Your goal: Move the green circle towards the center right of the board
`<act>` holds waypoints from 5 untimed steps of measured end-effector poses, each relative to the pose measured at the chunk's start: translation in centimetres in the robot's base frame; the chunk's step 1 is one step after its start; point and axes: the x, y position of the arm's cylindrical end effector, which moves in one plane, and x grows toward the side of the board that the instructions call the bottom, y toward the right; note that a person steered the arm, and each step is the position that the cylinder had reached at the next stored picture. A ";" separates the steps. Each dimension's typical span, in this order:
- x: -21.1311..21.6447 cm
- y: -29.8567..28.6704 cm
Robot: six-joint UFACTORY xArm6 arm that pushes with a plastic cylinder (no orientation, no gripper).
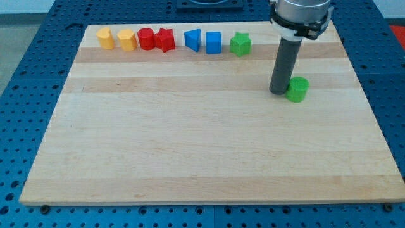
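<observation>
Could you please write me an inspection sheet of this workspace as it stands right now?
Surface: pale wooden board, lying flat on a blue perforated table.
Job's things: green circle in the board's upper right part, upright.
Clutter: a row along the view's top edge, left to right: yellow block, second yellow block, red cylinder, red block, blue triangular block, blue cube, green star-like block.
Grippers: none fitted; my tip sits right against the green circle's left side in the view.
Cables: nothing seen.
Surroundings: a dark fixture at the view's top edge.
</observation>
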 end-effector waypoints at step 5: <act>-1.8 1.8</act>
